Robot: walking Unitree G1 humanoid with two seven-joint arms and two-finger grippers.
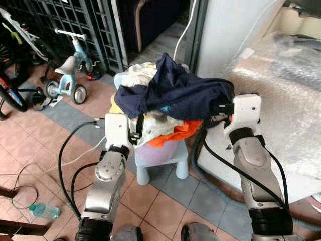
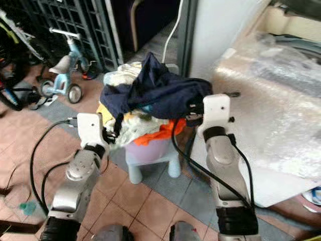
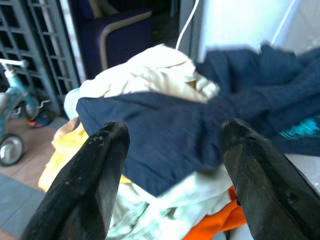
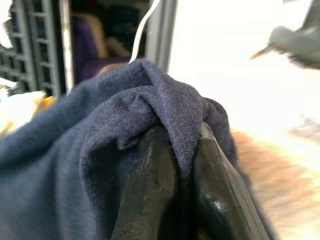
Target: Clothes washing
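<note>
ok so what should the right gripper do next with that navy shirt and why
Probably lift it up and clear. The right gripper is pinched shut on a fold of the navy shirt, which drapes over the clothes pile, while the left gripper is open beside it.

I see a heap of clothes [image 1: 165, 100] on a stool [image 1: 163, 160], a tricycle [image 1: 67, 75] behind to its left, a wrapped appliance [image 1: 281, 95] on its right.

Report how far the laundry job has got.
Done: the right claw has pinched a fold of the navy garment. In hand: that garment lies draped over the clothes pile on the stool, while the left claw hangs open beside it. Left: the clothes still have to be loaded into the washing machine.
</note>
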